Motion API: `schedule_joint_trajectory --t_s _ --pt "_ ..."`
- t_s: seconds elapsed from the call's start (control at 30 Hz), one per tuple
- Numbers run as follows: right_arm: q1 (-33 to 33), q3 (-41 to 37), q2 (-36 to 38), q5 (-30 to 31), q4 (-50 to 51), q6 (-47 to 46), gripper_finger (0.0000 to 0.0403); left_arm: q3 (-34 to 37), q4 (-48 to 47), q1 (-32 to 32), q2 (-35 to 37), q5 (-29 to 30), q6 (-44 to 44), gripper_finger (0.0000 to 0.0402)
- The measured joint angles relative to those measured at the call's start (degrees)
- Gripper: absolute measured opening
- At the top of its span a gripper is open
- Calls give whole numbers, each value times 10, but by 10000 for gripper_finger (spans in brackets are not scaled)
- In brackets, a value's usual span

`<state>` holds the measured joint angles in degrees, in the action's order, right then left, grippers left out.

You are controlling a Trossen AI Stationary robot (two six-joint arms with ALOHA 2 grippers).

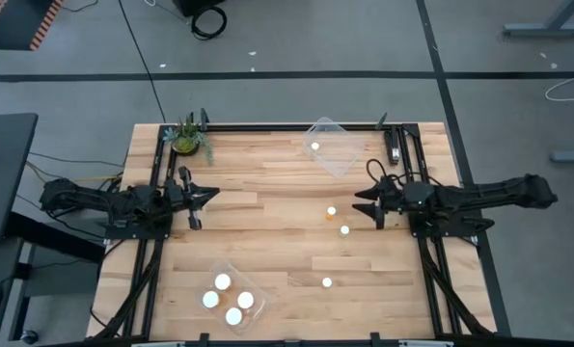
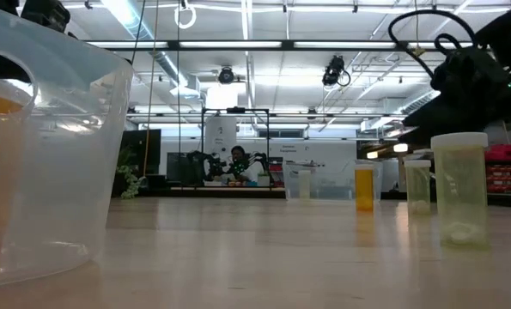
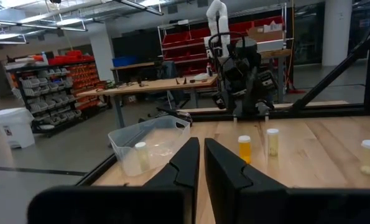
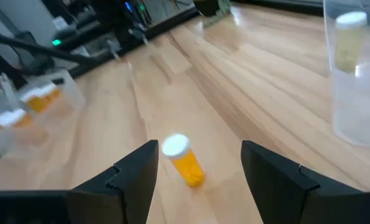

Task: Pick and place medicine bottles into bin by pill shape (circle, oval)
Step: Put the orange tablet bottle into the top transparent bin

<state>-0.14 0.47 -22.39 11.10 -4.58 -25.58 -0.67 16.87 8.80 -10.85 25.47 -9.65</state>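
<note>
An orange medicine bottle with a white cap (image 4: pixel 183 160) (image 1: pixel 331 211) stands on its base on the table, just ahead of my right gripper (image 4: pixel 200 149) (image 1: pixel 361 202). That gripper is open and touches nothing. Two paler bottles (image 1: pixel 344 229) (image 1: pixel 326 282) stand nearer the table's front. A clear bin (image 1: pixel 330 145) at the far edge holds one bottle (image 1: pixel 315 146). Another clear bin (image 1: pixel 231 297) at the near left holds several. My left gripper (image 1: pixel 212 196) (image 3: pixel 201 162) waits shut at the table's left.
A small green potted plant (image 1: pixel 187 138) stands at the far left corner. Black frame rails (image 1: pixel 156 173) run along both sides and the far edge. Bare wood lies between the two arms in the table's middle. A person (image 2: pixel 238 163) is far off in the room.
</note>
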Motion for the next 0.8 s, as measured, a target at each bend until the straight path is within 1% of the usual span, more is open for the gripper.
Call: schedule_joint_trajectory --t_s 0.2,0.4,0.63,0.8 --pt "0 0 -64 2 -32 0 237 0 0 0 0 0 0 23" --pt "9 13 -117 5 -39 -7 237 0 0 0 0 0 0 34" --pt "57 66 -196 41 -28 18 237 0 0 0 0 0 0 31" --pt "70 127 -265 56 37 39 237 0 0 0 0 0 0 23"
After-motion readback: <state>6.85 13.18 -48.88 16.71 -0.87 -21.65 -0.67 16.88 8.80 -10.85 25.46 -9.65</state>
